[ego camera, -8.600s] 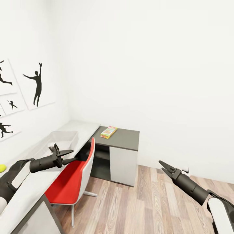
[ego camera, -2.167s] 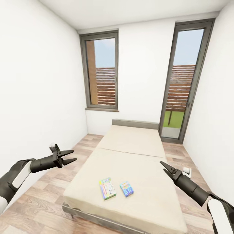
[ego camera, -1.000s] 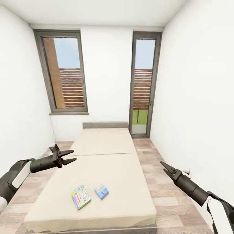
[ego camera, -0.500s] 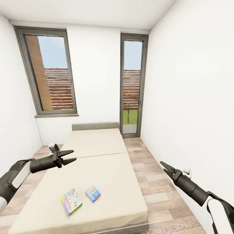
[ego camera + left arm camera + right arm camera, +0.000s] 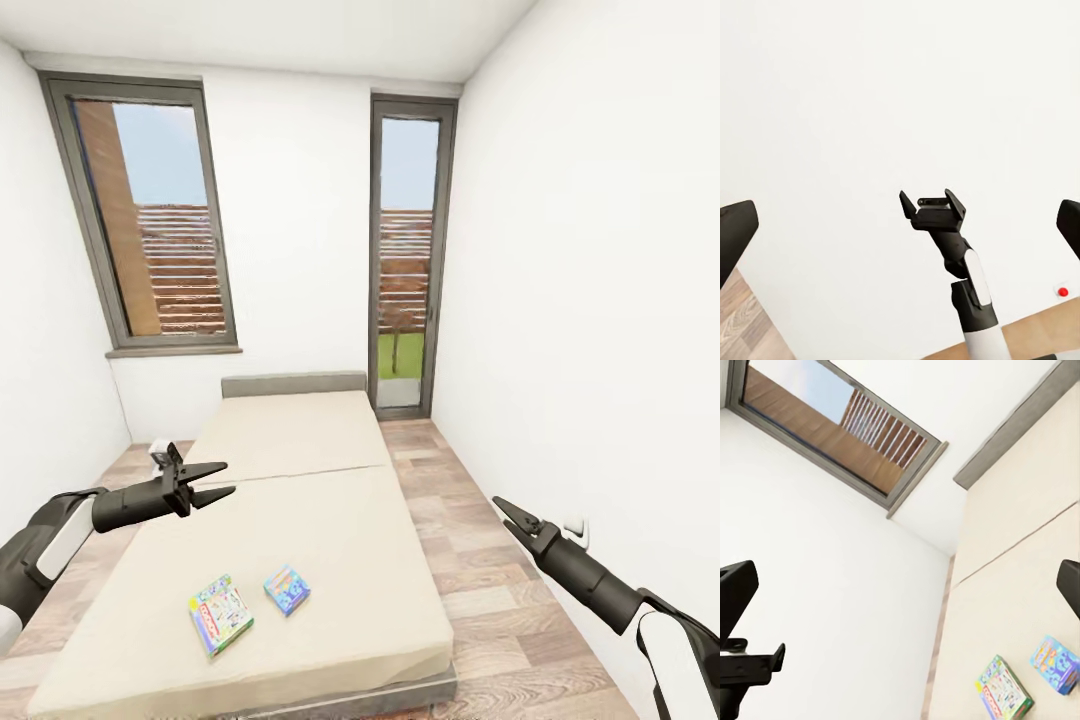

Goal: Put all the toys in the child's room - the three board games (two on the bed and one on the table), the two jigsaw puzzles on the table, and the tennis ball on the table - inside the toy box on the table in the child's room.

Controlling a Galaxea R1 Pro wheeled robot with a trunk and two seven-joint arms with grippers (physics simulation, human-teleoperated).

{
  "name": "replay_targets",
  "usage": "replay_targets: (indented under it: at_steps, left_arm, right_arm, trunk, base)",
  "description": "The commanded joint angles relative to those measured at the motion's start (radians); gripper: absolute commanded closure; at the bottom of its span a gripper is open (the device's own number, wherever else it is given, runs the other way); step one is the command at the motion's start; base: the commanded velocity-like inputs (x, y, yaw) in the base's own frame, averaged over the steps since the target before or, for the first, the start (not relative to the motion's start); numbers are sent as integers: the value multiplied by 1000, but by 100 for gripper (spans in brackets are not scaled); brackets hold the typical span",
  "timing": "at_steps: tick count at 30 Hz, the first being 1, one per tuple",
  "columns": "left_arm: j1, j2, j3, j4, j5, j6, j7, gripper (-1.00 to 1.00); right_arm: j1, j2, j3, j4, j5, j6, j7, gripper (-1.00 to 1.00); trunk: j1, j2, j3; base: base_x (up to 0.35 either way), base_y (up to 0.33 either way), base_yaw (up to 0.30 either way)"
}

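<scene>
Too small to read, the print on two board games lying flat on the beige bed (image 5: 300,520) near its foot: larger green board game (image 5: 220,613) beside smaller blue board game (image 5: 287,588), close together, not touching. Cut off at the lower edge of the head view, the bed's near corner and both forearms. Left gripper (image 5: 208,482) held level over the bed's left edge, fingers spread wide, nothing between them. Right gripper (image 5: 503,509) raised above the wood floor (image 5: 480,560) to the right of the bed, pointing up and leftward; jaws open. Both arms well apart from the games.
</scene>
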Motion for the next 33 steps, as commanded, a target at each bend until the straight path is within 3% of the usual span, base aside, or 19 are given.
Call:
replay_targets:
  at_steps: [1,25,33]
  left_arm:
    - [-1,1,-3,1,4,7,-3,-100]
    - [-1,0,-3,2,3,4,-1,-100]
    - [-1,0,-3,3,3,2,0,-100]
  right_arm:
    - [-1,0,-2,0,-1,7,2,-100]
    - [-1,0,-1,0,8,7,3,-100]
    - [-1,0,-1,0,45,7,3,-100]
  trunk:
    - [0,-1,-2]
    - [0,-1,-41]
    - [0,-1,-50]
  base:
    - [-81,0,-1]
    - [-40,12,0]
    - [-9,14,0]
